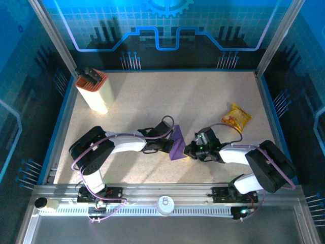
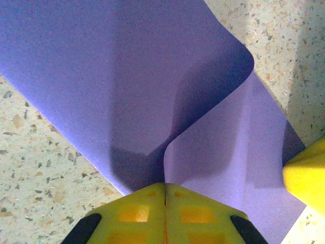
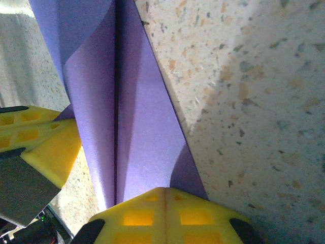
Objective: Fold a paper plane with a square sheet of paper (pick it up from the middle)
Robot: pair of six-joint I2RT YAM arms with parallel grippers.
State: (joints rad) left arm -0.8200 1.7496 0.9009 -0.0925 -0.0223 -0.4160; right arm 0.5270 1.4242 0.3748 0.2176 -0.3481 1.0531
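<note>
The square sheet of paper [image 1: 177, 144] is purple and folded, and it lies between both grippers at the middle of the table. My left gripper [image 1: 169, 146] holds its left side. In the left wrist view the yellow fingers [image 2: 137, 208] meet, shut on a curled fold of the sheet [image 2: 127, 76]. My right gripper [image 1: 189, 151] holds the right side. In the right wrist view the sheet [image 3: 137, 117] runs up from its shut fingers [image 3: 195, 213] as a narrow strip with one long dark crease. The paper plane shape is only this creased strip.
A yellow-orange snack packet [image 1: 237, 117] lies to the right rear. A tall cream-and-orange box [image 1: 94, 90] stands at the left rear corner. Blue walls [image 1: 60, 119] edge the speckled table. A white round cap [image 1: 165, 205] sits on the front rail.
</note>
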